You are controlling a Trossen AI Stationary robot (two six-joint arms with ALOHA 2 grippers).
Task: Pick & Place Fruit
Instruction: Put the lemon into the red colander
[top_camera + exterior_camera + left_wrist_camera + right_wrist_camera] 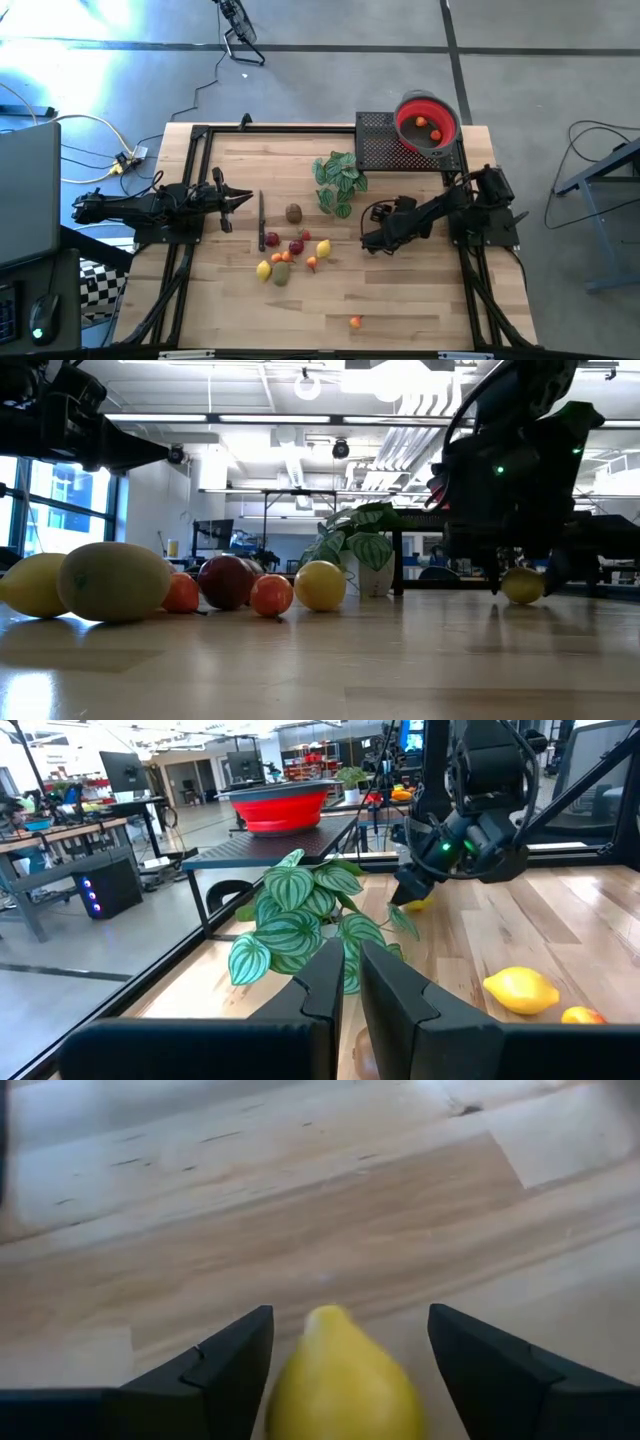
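Observation:
Several small toy fruits (290, 255) lie in a cluster on the wooden table (420, 300): lemons, red and orange pieces and a brown-green one. My right gripper (350, 1320) stands open, slanting down over one yellow lemon (345, 1380) that lies on the table between its fingers; the low view shows this lemon (522, 586) under the gripper. My left gripper (352, 960) waits shut and level above the table's left side (240, 198). A red bowl (428, 122) with grey rim holds two fruits. My right gripper has one finger (235, 1365) close against the lemon's side (285, 1380); I cannot tell whether they touch. The other finger (480, 1360) stands clear of the lemon. The fingers slant down from the table's right. The lemon lies on the table.
A green leafy sprig (338, 180) stands at the table's far middle, next to a black mesh stand (385, 145) under the bowl. A lone orange fruit (355, 321) lies near the front edge. A dark stick (261, 220) lies left of the cluster.

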